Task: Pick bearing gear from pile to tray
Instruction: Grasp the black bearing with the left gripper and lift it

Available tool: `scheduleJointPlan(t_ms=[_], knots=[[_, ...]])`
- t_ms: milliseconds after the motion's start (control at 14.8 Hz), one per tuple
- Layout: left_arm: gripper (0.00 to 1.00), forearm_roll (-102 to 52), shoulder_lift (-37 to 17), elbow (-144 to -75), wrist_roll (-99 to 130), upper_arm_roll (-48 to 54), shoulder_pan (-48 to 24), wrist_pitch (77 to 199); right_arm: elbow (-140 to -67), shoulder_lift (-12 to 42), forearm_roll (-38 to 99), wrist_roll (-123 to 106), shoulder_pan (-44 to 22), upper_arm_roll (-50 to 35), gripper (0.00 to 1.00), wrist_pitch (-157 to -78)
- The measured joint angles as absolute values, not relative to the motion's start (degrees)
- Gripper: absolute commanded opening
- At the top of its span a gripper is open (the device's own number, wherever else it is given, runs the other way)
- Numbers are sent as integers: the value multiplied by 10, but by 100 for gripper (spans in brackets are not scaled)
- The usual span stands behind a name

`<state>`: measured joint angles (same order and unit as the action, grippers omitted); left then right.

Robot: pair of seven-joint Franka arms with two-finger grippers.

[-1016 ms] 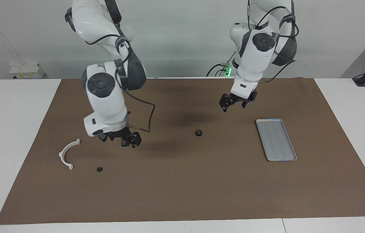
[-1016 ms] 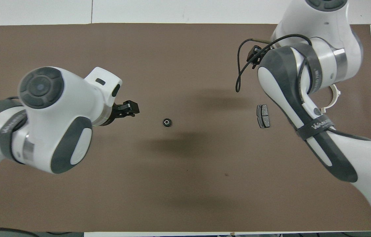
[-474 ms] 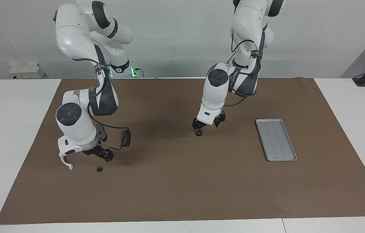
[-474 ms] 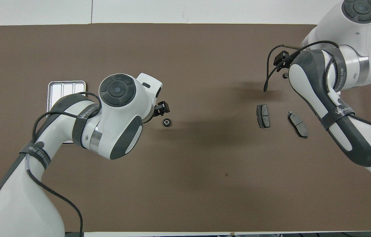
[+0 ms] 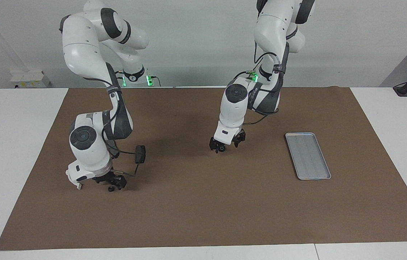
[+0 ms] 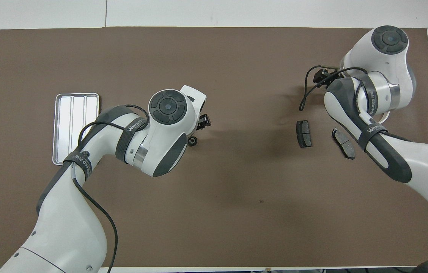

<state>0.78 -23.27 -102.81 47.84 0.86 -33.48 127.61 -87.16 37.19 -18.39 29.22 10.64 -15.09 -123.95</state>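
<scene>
Overhead view gives us two brake-pad plates (image 6: 304,133) the facing view partly hides. The left tool (image 5: 222,147), released, straddles the mid-tabletop gear (image 6: 192,141); the right tool (image 5: 113,182), released, is over another. The tray (image 5: 308,156) lies lengthwise toward the robots near the left arm's edge.

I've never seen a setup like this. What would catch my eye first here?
Two white arms bend low over a brown mat. The left gripper is down around a small black round piece mid-table, and the right gripper is just above another at its own end. A silver tray lies empty toward the left arm's end.
</scene>
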Motion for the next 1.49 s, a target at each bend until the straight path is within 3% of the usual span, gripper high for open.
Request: scheduleJointPlan(t_ms=[407, 1016, 1152, 1287, 1491], knots=[[99, 8, -234, -1048, 503, 10, -340, 1289, -866, 389, -164, 293, 109, -152, 100, -1250], [96, 8, -233, -1076, 569, 12, -350, 1308, -850, 398, -134, 294, 111, -151, 91, -1247], [96, 8, -233, -1085, 572, 12, -350, 1322, -847, 399, -134, 294, 112, -151, 81, -1239], [91, 8, -233, -1092, 577, 12, -350, 1332, -844, 399, -131, 294, 113, -151, 54, -1238], [60, 8, -232, -1093, 578, 12, -350, 1333, -835, 399, -126, 294, 115, -151, 24, -1232]])
